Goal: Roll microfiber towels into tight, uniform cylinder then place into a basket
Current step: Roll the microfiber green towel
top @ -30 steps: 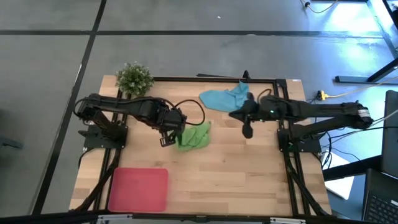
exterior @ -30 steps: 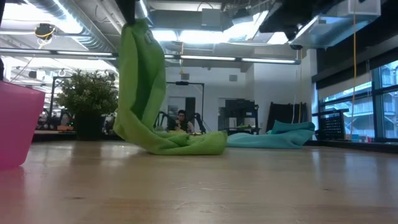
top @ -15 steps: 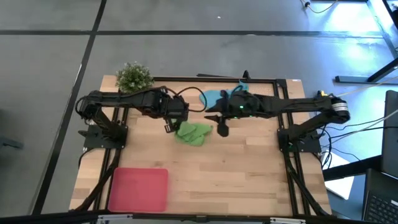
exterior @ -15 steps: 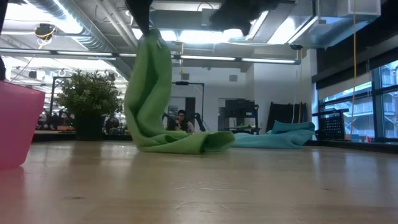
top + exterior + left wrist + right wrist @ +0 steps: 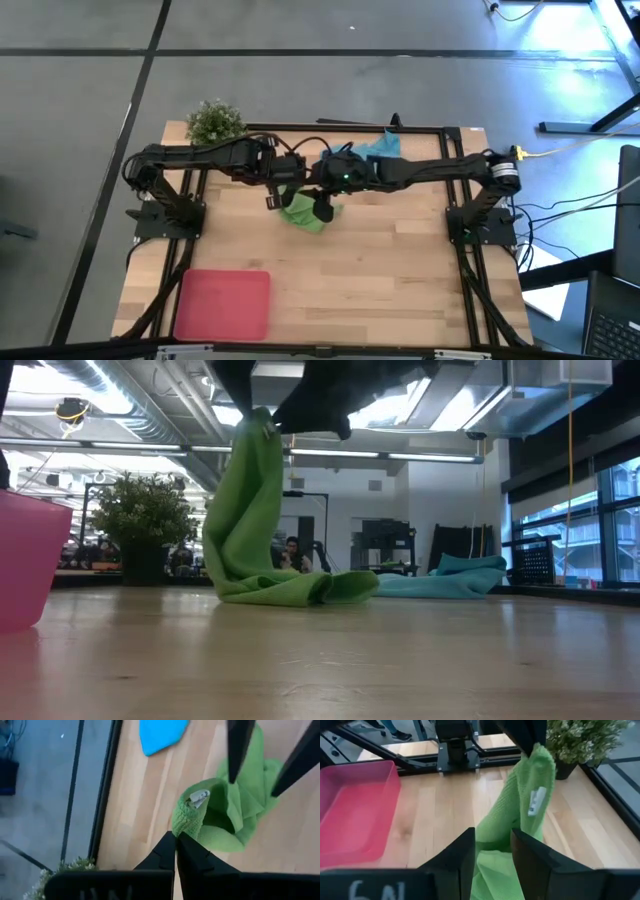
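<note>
The lime green towel [image 5: 245, 520] hangs from my left gripper [image 5: 176, 836], which is shut on it above the table's far middle. Its lower part lies heaped on the wood [image 5: 305, 214]. My right gripper [image 5: 492, 834] is open and reaches in level from the right. Its two fingers stand on either side of the hanging cloth [image 5: 495, 827]. The light blue towel [image 5: 381, 146] lies flat by the far edge, partly under the right arm. The red basket [image 5: 222, 303] rests at the near left. My left gripper pinches the green towel's top corner [image 5: 189, 820], the one with the white tag, between its two fingers. The fingers slant down from above. The cloth hangs slack below them, with its lower end [image 5: 300, 588] on the table. My right gripper: I cannot tell whether its fingers [image 5: 465, 851] touch the cloth between them.
A small green plant [image 5: 215, 122] stands at the far left corner. A black frame [image 5: 440, 130] runs round the table's far and side edges. Bare wood lies between the green towel and the basket.
My right gripper has swept toward the table's left, from beside the blue towel to the hanging green towel. My left gripper has shifted a little toward the far edge, carrying the towel's top corner with it. The towel's lower part has stayed on the table.
</note>
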You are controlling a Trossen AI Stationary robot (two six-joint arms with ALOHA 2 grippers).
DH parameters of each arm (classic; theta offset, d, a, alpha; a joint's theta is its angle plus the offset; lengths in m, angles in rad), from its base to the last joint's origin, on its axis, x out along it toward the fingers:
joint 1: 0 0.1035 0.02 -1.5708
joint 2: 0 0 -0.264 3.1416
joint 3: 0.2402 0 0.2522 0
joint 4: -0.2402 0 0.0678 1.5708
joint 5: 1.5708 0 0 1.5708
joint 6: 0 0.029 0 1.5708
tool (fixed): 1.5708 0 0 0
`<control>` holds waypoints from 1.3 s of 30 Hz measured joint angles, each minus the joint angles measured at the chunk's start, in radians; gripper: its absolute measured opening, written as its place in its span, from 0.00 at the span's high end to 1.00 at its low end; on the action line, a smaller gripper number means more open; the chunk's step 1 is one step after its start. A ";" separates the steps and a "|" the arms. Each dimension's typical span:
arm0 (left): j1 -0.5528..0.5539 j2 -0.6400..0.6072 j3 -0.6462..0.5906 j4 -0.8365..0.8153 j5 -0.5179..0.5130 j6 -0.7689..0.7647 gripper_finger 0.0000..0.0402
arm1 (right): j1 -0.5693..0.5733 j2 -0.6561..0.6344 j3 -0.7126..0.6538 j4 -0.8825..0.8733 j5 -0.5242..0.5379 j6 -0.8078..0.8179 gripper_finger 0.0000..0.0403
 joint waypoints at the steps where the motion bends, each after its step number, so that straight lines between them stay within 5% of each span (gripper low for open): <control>1: 0.000 -0.004 0.000 -0.003 0.016 0.015 1.00 | 0.000 0.008 0.007 0.002 0.007 0.001 0.69; 9: 0.004 -0.057 0.000 -0.010 0.048 0.046 1.00 | 0.000 0.010 0.020 -0.005 0.109 0.001 0.69; 28: 0.018 -0.096 0.000 0.058 0.090 0.055 1.00 | 0.000 0.034 0.019 0.085 0.112 0.080 0.69; 39: 0.016 -0.138 0.000 0.081 0.089 0.072 1.00 | 0.000 0.061 0.019 0.046 0.209 0.132 0.69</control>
